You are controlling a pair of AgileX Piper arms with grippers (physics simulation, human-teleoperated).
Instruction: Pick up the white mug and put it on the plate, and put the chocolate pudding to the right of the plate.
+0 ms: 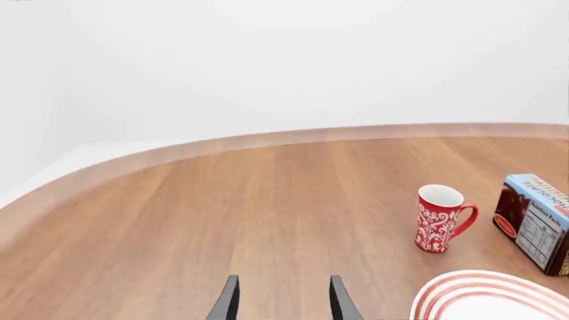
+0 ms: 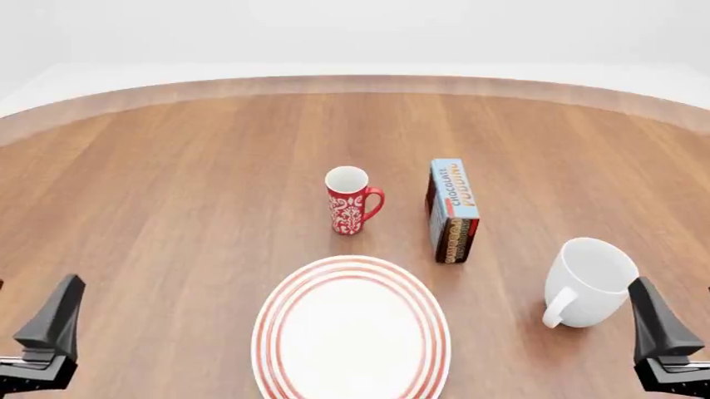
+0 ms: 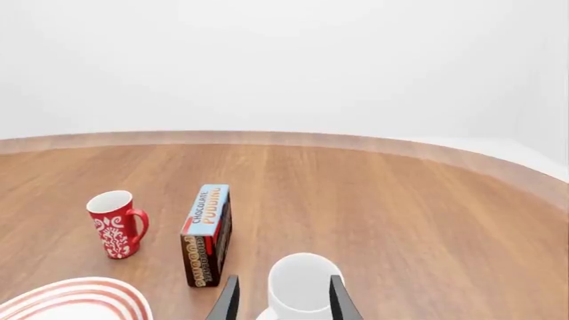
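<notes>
The white mug (image 2: 590,281) stands upright at the near right of the table, its handle toward the near edge. My right gripper (image 2: 651,306) is open just in front of it; in the right wrist view the mug (image 3: 302,288) sits beyond and between the open fingers (image 3: 340,300), not touched. The plate (image 2: 351,332) lies near centre with nothing on it. The chocolate pudding (image 2: 453,210) stands upright beyond the plate's right edge, between both mugs. My left gripper (image 2: 65,299) is open at the near left, holding nothing, and apart from everything.
A slim red-and-white patterned mug (image 2: 349,201) stands beyond the plate, left of the pudding carton. The wooden table has a curved far edge (image 2: 355,83) against a white background. Bare wood lies right of the plate, up to the white mug.
</notes>
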